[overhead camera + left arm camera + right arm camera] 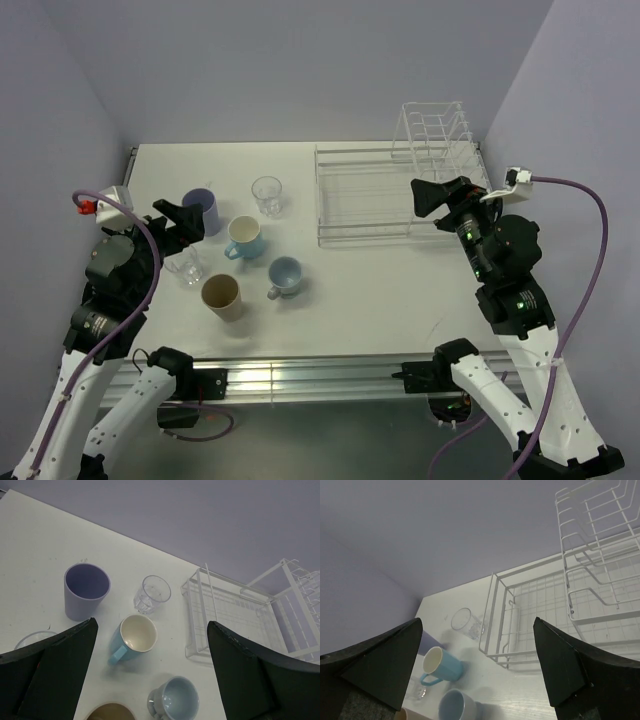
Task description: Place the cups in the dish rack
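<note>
While left gripper [151, 625] and right gripper [478, 622] hang wide and empty, loading hasn't begun: blue mug [134, 637] sits ahead of and below the left fingers [60, 670], so move over to it, tip down and close, I'd judge.

Cups [243, 237] left of rack [365, 195] (well apart).

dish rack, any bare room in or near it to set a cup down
Flat grid tray of the white wire dish rack is bare. White table is free between rack and light blue handled mug. Crowded: left, six cups clustered.
</note>
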